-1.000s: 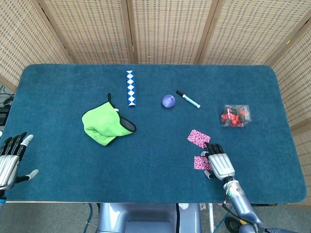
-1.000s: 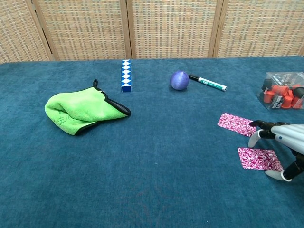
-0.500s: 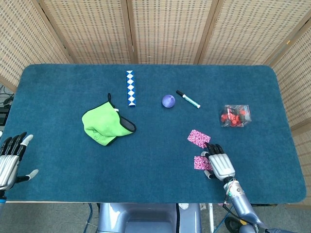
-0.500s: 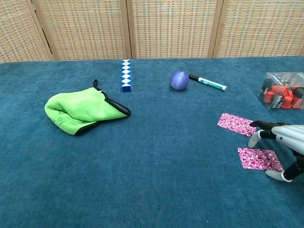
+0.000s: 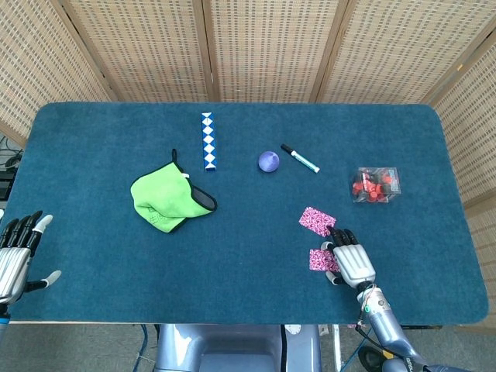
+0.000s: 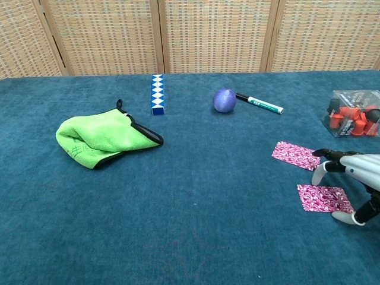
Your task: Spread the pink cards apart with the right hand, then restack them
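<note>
I am resting my right hand (image 5: 353, 262) on the table (image 5: 248, 232), fingers spread and grasping nothing, beside two separated pink cards (image 6: 323, 198); near one touching thumb side. Left hand (image 5: 17, 252) held open above the table's left edge.

On the worktop (image 5: 93, 256), the cloth (image 5: 169, 200) lies left of centre, the zigzag bar (image 5: 208, 140) behind it. Ball (image 5: 269, 161) and marker (image 5: 300, 158) sit side by side mid-rear. The box (image 5: 376, 184) sits far right, two cards (image 5: 317, 221) before it, the right hand (image 5: 350, 259) beside them.
</note>
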